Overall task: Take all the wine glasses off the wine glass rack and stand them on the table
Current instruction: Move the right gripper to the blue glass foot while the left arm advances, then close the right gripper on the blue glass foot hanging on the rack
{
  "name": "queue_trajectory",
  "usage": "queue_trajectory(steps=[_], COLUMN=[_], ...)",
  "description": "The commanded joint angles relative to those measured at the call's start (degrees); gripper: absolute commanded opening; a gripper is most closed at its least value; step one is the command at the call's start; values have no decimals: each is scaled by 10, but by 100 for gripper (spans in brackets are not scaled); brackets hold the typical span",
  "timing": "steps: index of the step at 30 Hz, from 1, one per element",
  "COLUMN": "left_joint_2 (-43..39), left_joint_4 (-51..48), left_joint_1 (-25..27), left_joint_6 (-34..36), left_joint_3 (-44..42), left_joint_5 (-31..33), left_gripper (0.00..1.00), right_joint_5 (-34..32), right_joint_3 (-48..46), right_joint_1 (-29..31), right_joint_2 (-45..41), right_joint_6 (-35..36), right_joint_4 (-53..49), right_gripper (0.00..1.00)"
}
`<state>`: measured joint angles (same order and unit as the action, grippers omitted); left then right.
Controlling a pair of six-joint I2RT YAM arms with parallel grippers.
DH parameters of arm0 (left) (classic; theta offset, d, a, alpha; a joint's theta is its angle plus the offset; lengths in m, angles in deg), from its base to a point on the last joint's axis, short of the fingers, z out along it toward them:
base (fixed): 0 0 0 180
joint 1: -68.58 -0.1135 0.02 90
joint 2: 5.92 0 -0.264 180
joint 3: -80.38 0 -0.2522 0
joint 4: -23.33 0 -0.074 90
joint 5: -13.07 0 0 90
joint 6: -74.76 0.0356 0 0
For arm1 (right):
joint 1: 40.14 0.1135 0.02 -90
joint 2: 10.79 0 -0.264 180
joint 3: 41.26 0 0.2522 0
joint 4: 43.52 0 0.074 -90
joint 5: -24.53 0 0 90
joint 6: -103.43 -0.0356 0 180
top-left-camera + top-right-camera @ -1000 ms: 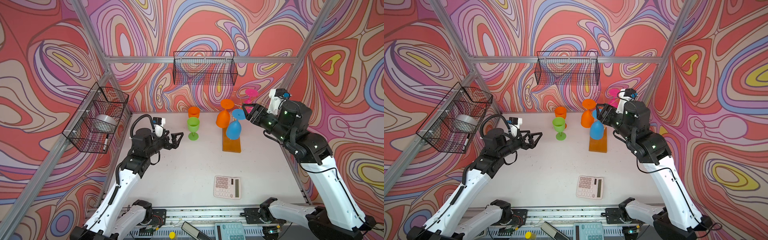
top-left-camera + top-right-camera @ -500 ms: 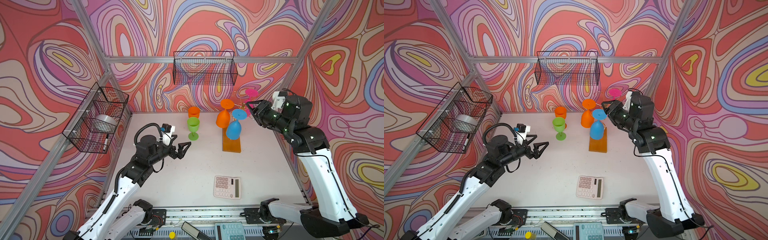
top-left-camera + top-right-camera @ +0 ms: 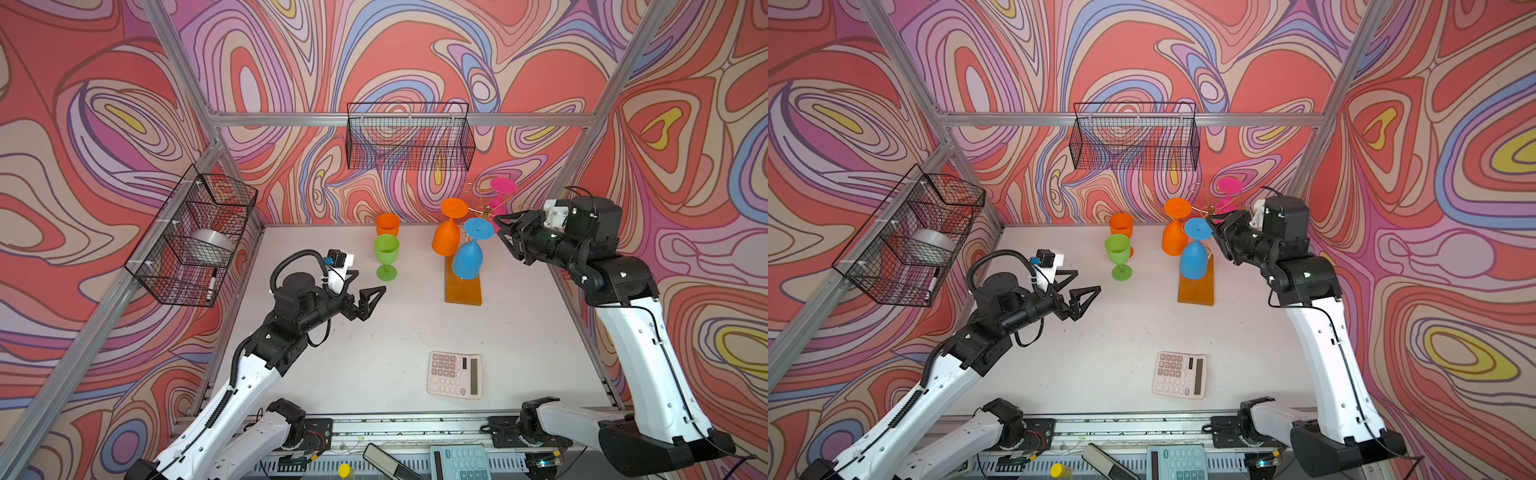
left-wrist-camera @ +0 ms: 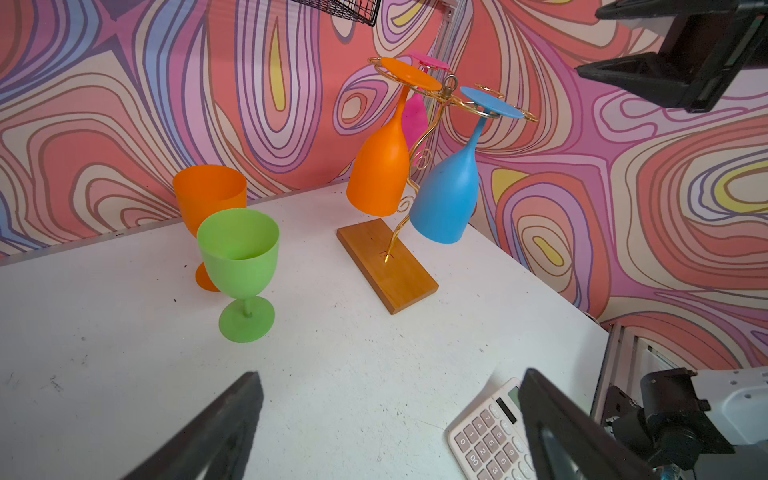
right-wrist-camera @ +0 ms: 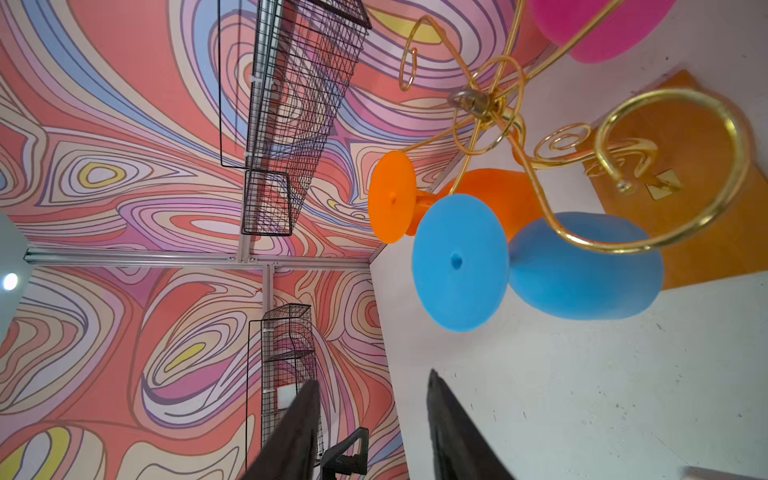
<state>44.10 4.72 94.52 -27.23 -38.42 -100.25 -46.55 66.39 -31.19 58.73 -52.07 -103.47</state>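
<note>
The wine glass rack [image 3: 462, 289] is a gold wire tree on an amber base at the back right of the table, seen in both top views [image 3: 1196, 286]. Upside down from its arms hang an orange wine glass [image 3: 446, 239], a blue wine glass [image 3: 467, 259] and a pink wine glass [image 3: 500, 195]. My right gripper [image 3: 500, 230] hovers just right of the blue glass's foot [image 5: 459, 262], apart from it, jaws partly open and empty [image 5: 372, 378]. My left gripper [image 3: 370, 282] is wide open over bare table [image 4: 388, 382], short of the rack [image 4: 390, 270].
A green glass [image 3: 386, 253] and an orange glass [image 3: 387, 224] stand upright left of the rack. A calculator [image 3: 455, 375] lies near the front. Black wire baskets hang on the back wall [image 3: 409, 141] and the left wall [image 3: 195, 232].
My right gripper's jaws have narrowed and its wrist has turned beside the rack's top. The left arm has moved back and right toward the middle of the table, still open.
</note>
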Motion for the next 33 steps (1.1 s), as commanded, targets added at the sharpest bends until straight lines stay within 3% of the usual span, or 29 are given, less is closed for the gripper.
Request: queue_trajectory(steps=[1, 33], left_joint_2=[5, -6], left_joint_4=[18, 29], left_joint_1=[4, 4], left_joint_6=[7, -1], left_joint_3=[-5, -13], left_joint_5=[5, 7], left_gripper=[96, 97], right_joint_5=[-10, -20], right_joint_3=[-12, -167], right_joint_1=[-3, -3], right_joint_2=[-8, -10], right_joint_6=[-15, -113], right_joint_4=[-21, 166], right_gripper=[44, 38])
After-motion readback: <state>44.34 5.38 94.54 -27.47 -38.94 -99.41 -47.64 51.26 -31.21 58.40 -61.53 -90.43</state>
